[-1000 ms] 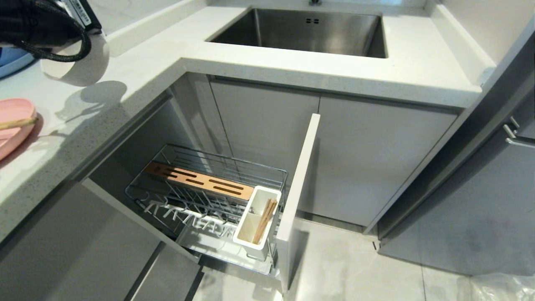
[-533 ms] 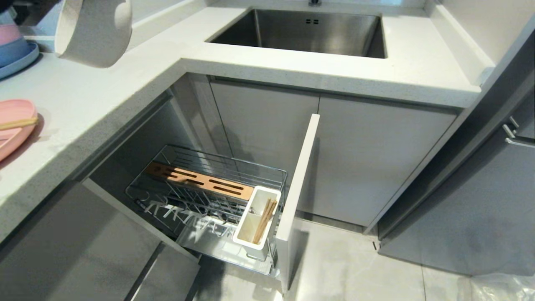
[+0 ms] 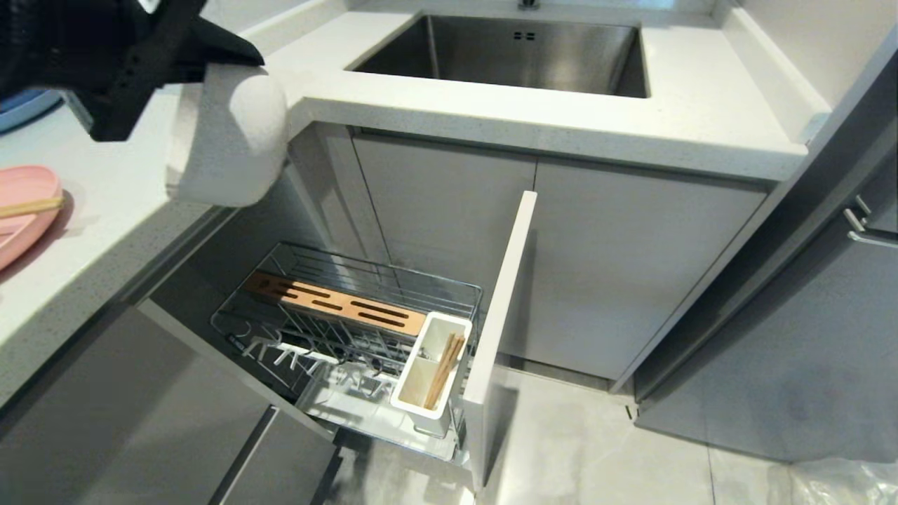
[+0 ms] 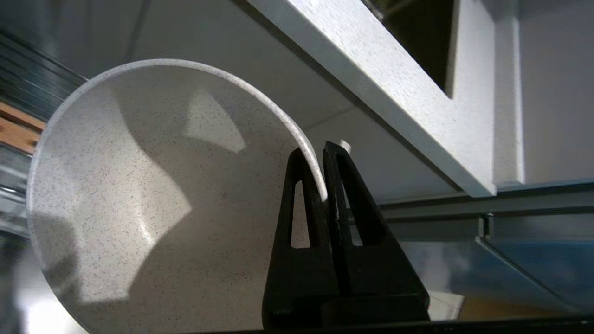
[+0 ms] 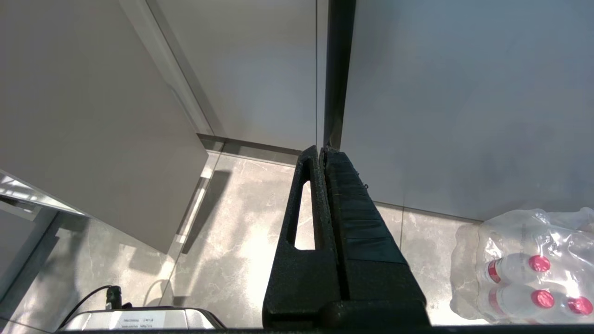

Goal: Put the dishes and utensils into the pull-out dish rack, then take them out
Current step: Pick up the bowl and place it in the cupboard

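The cream-white bowl [image 3: 231, 133] hangs on edge over the counter's front edge, above the pull-out dish rack [image 3: 337, 280]. My left gripper [image 3: 210, 64] is shut on its rim. In the left wrist view the gripper [image 4: 320, 153] pinches the rim, with one finger inside the bowl [image 4: 153, 199]. The rack stands pulled out, with wooden chopsticks [image 3: 445, 368] upright in its white caddy [image 3: 421, 400]. On the counter at far left lies the pink plate [image 3: 21, 224] with a wooden stick [image 3: 28, 206] across it. My right gripper [image 5: 322, 150] is shut and empty, pointing at the floor.
A steel sink [image 3: 512, 49] is set in the counter at the back. The rack's grey cabinet front [image 3: 501, 315] juts out over the floor. A blue plate [image 3: 24, 109] shows behind the left arm. A pack of water bottles [image 5: 524, 264] lies on the floor.
My left arm has swung the bowl to the right and forward, from above the counter's back left to its front edge over the rack. The bowl has turned on edge.
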